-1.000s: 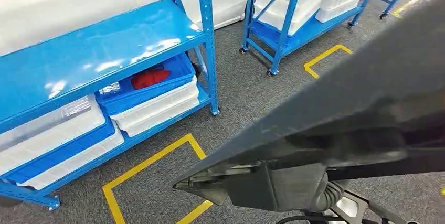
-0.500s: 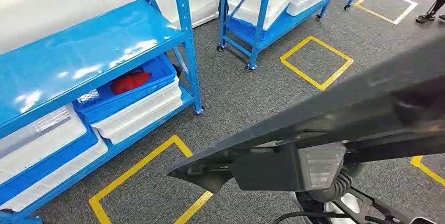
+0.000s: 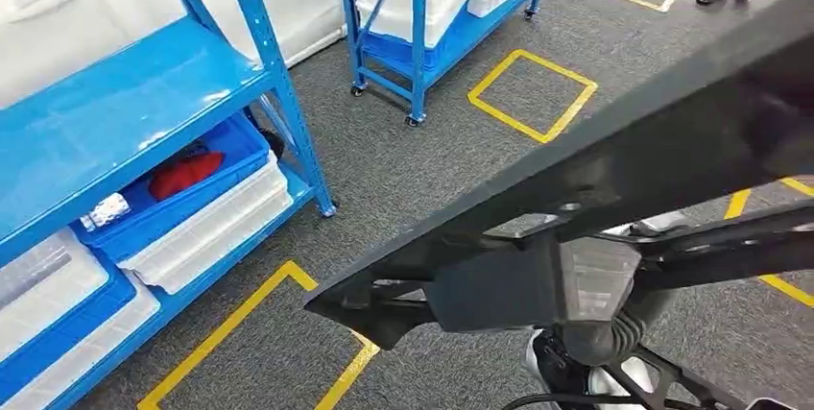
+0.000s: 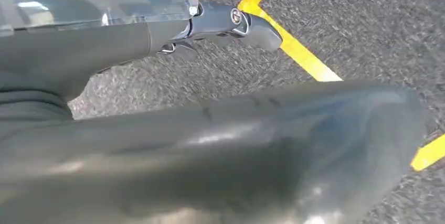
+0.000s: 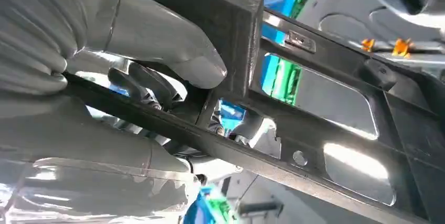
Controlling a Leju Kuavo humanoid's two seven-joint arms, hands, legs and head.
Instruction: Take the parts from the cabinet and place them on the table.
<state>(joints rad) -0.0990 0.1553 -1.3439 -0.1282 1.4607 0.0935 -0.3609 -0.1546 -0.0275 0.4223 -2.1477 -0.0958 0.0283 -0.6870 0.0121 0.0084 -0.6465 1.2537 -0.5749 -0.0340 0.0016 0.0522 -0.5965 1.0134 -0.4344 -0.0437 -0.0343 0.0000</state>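
Part point(image 3: 614, 189) in transit: long dark plastic panel carried slantwise across the head view, above grey carpet point(image 3: 432, 170) marked with yellow tape squares point(image 3: 531, 95). Right robot hand point(image 5: 105, 51) clamped on the panel's frame, thumb pressed against an upright rib. Left robot hand point(image 4: 131, 30) open and empty above the carpet. Blue shelving rack point(image 3: 115, 112) off to the left with blue and white bins, a red item point(image 3: 184, 175) in one. Pick-up apparently done, by the look of things; delivery not yet. No tabletop in sight, so carrying and setting down left to do.
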